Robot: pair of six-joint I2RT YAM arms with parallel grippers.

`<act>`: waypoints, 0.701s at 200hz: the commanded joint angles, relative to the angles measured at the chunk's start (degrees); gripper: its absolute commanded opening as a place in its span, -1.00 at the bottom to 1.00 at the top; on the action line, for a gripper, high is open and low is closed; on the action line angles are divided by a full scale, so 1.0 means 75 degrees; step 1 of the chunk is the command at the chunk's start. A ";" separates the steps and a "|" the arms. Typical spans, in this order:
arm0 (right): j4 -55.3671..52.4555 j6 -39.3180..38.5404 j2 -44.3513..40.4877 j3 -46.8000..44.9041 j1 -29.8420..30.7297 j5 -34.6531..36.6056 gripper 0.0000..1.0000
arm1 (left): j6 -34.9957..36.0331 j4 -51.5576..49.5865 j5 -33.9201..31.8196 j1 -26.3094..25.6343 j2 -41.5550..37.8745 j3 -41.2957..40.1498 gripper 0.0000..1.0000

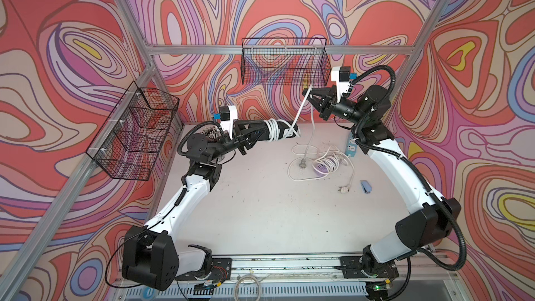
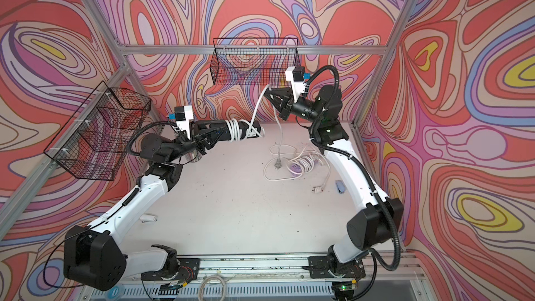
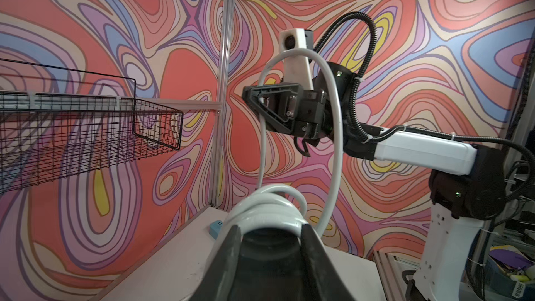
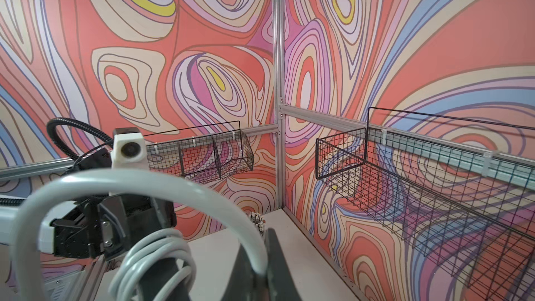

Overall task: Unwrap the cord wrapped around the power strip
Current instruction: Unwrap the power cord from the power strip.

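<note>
As we count them, two claws, two wire baskets and three strips are in view: a black strip [image 1: 287,132], a lilac strip [image 1: 322,168] and a blue strip [image 1: 351,145] (half hidden by the right arm [image 1: 388,163]). We take the back basket [image 1: 285,53] as our mark; the side basket [image 1: 136,131] hangs well to its left. The left claw [image 1: 262,132] is clenched on the black strip, holding it level, below and in front of the back basket. One white cord [image 1: 298,112] is wound in several turns round that strip, and one stretch climbs to the right claw [image 1: 307,94], pinched tight on it close below the back basket. From there the cord drops to the table [image 1: 260,204]. Lilac and blue strips lie on that table, below the basket's right end.
</note>
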 commanded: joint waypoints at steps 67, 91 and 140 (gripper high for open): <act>-0.1637 -0.0321 -0.1330 -0.2674 -0.0021 -0.0402 -1.00 | 0.1477 0.0149 -0.1463 0.0053 0.1038 0.1701 -1.00; -0.1396 -0.0137 -0.1152 -0.3299 -0.0019 -0.0536 -1.00 | 0.1099 0.0370 -0.1427 0.0083 0.1343 0.2343 -1.00; 0.0308 0.0598 -0.0158 -0.4428 0.0282 -0.0327 -1.00 | -0.0316 0.1560 -0.1315 0.0064 0.1533 0.2719 -1.00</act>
